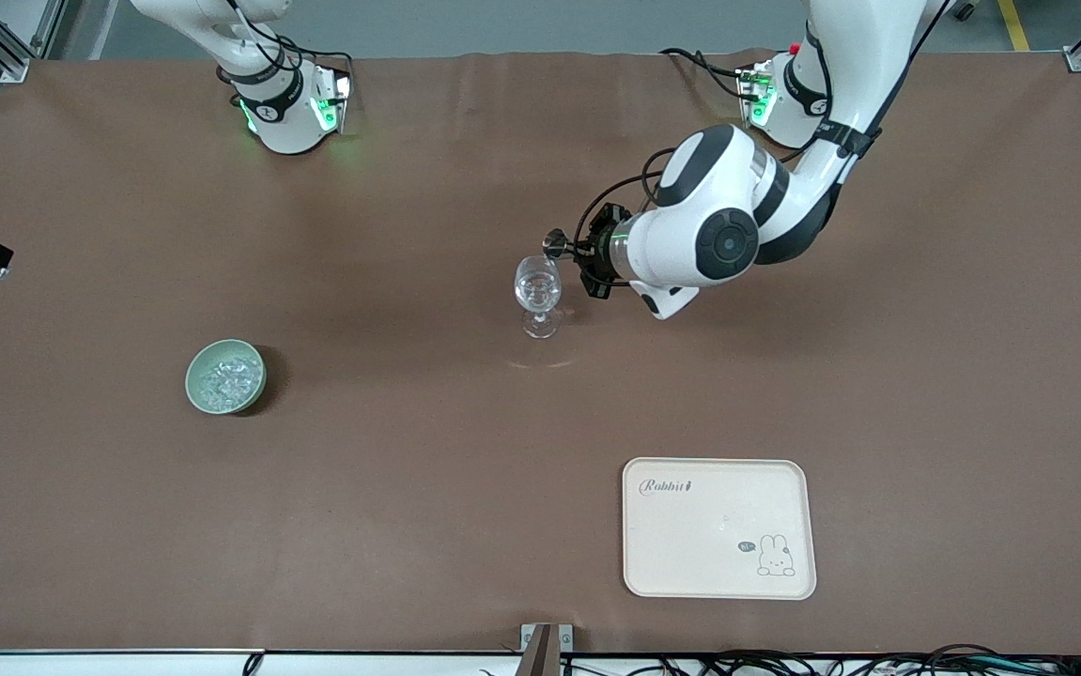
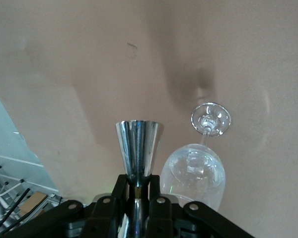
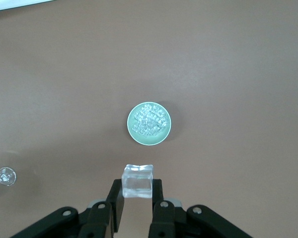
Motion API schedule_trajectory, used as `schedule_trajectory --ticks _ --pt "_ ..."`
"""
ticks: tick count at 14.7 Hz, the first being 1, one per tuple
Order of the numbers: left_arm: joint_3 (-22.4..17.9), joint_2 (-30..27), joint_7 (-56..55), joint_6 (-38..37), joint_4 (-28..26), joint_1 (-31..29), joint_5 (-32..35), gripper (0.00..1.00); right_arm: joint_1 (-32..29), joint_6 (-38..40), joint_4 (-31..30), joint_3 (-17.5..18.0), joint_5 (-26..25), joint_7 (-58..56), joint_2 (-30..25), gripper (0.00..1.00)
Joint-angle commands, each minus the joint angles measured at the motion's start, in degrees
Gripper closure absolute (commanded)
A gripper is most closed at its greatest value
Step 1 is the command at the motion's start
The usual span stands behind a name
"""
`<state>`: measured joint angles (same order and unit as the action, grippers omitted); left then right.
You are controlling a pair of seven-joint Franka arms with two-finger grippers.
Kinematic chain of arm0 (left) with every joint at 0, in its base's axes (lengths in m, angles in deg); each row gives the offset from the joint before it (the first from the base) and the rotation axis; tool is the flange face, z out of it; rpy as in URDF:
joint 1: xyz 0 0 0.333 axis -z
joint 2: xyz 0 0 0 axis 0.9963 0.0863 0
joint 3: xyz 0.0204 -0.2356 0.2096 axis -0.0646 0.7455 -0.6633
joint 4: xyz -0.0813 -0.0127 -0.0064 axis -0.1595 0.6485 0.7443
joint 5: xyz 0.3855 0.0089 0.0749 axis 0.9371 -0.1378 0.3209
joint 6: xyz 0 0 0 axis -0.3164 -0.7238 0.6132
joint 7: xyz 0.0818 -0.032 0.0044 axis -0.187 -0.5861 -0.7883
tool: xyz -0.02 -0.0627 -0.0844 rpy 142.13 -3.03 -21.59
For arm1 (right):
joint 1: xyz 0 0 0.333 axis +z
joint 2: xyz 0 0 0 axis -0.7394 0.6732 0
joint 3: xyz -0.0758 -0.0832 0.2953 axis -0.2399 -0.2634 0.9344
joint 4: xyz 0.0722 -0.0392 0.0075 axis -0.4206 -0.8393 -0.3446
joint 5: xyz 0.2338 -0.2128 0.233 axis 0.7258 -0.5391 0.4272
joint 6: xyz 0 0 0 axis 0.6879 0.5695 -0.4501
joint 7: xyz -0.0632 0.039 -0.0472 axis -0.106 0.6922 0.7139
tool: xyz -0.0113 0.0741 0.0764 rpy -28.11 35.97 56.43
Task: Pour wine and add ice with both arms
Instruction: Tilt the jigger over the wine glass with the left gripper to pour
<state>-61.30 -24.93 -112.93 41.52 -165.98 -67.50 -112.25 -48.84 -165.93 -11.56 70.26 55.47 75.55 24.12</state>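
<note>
Ice cube: one clear cube (image 3: 137,181) is clenched in the right pincer (image 3: 137,198), up in the air over the bare desk, with the pale green bowl below the wrist camera.
Rest of the ice: a heap of glinting chunks (image 1: 224,378) lies in the green bowl (image 1: 196,387), toward the right arm's end of the desk and nearer the front camera than the wine glass.
Wine glass: standing upright (image 1: 538,291) mid-desk; it looks clear, and I cannot tell if any wine is in it yet.
Jigger: a shiny steel measuring cup (image 2: 138,147), gripped at its narrow waist by the left pincer (image 2: 137,193), tilted steeply just beside the glass's rim.
Right arm: only its base and a black end piece at the edge show in the front view; the pincer is high and well apart from the glass.
Tray: a cream tray (image 1: 653,563) with a rabbit print, nearer the front camera, toward the left arm's end.
Risk one: the cube is slick and held only by its lower part; it could squirt out on the way across.
Risk two: both pincers want the same glass; if the left one lingers, they could collide.
Risk three: a cube dropped from height could splash or topple the stemmed glass.
</note>
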Motion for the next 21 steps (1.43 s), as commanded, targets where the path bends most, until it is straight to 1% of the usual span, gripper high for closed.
schedule_trajectory --ticks 1,5,10,21 --pt "-0.5 1.7 -4.4 0.0 2.4 1.0 2.3 1.0 -0.2 0.8 1.3 0.3 -0.4 -0.6 0.4 0.99" --pt "-0.5 3.3 -11.6 0.0 4.8 2.3 6.7 1.0 -0.2 0.8 1.3 0.3 -0.4 -0.6 0.4 0.99" --pt "-0.6 3.1 -15.3 -0.2 5.0 3.5 8.8 1.0 -0.2 0.8 1.3 0.4 -0.4 -0.6 0.4 0.99" --pt "-0.6 3.2 -15.8 -2.6 5.3 4.3 10.9 1.0 -0.2 0.8 1.3 0.4 -0.4 -0.7 0.4 0.99"
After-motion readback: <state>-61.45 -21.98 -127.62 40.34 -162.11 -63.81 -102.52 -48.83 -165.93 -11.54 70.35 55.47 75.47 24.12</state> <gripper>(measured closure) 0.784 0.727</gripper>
